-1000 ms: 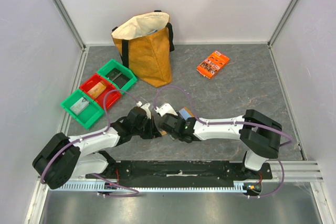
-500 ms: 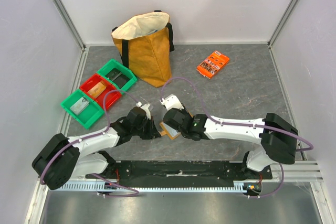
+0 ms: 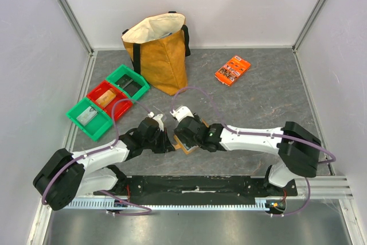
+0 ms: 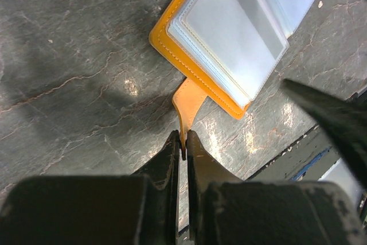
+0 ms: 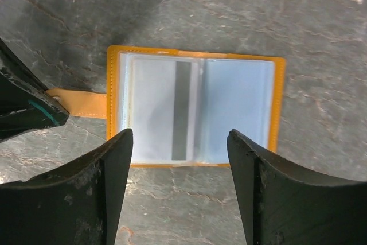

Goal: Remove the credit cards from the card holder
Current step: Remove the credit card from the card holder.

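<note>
The card holder (image 5: 195, 110) lies open and flat on the table, tan-orange at the rim with pale blue-grey clear pockets. One credit card (image 5: 182, 110), pale with a dark stripe, shows inside the left pocket. My left gripper (image 4: 183, 144) is shut on the holder's strap tab (image 4: 188, 104), low over the table. My right gripper (image 5: 179, 142) hovers open just above the holder, its jaws apart and nothing between them. In the top view the right gripper (image 3: 186, 133) covers most of the holder (image 3: 187, 148), and the left gripper (image 3: 168, 142) sits just to the left of it.
A tan tote bag (image 3: 160, 55) stands at the back. An orange printed packet (image 3: 232, 70) lies at the back right. A red bin (image 3: 108, 98) sits between two green bins (image 3: 127, 81) (image 3: 89, 117) on the left. Walls close in both sides.
My right arm has risen a little over the holder and its jaws have spread wider. The left gripper has stayed shut on the strap.
</note>
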Controlling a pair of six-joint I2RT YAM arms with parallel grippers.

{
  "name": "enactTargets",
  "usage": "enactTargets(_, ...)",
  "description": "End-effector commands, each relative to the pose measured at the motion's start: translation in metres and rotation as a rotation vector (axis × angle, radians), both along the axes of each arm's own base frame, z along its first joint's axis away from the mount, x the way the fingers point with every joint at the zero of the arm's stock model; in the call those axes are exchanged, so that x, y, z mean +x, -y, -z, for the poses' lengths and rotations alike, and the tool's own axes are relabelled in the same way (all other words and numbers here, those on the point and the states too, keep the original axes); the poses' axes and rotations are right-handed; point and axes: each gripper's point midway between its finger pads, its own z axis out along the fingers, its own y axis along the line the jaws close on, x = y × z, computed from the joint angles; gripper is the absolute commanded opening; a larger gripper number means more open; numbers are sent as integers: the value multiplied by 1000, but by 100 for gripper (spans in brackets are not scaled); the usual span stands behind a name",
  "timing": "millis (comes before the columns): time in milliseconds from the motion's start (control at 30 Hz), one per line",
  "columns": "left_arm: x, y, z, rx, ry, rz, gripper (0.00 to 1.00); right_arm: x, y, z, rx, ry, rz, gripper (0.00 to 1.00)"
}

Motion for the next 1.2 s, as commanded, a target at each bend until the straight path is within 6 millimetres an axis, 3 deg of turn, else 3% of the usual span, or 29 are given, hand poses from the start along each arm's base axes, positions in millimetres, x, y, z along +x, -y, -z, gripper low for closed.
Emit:
enactTargets(0,-2,0,-2,-5,12,19,2,-6,-23,16,19,-40,-57,74)
enactTargets(267,-3,-1,-2,-4,15,19,2,-9,-18,36,-31,-64,-53,73)
enactTargets(633,-3,-1,-2,-7,13,18,2,-15,-20,39,-33,-94,-71,73)
enactTargets(867,-4,-1,-4,-9,14,19,2,-7,-6,45,-98,-59,-23,72)
enactTargets(1000,-5,-1,-6,-14,16,24,2,0,2,42,-125,-21,14,66)
enactTargets(1167,-10,2,-8,-28,2,49,2,10,6,18,-106,41,58,60)
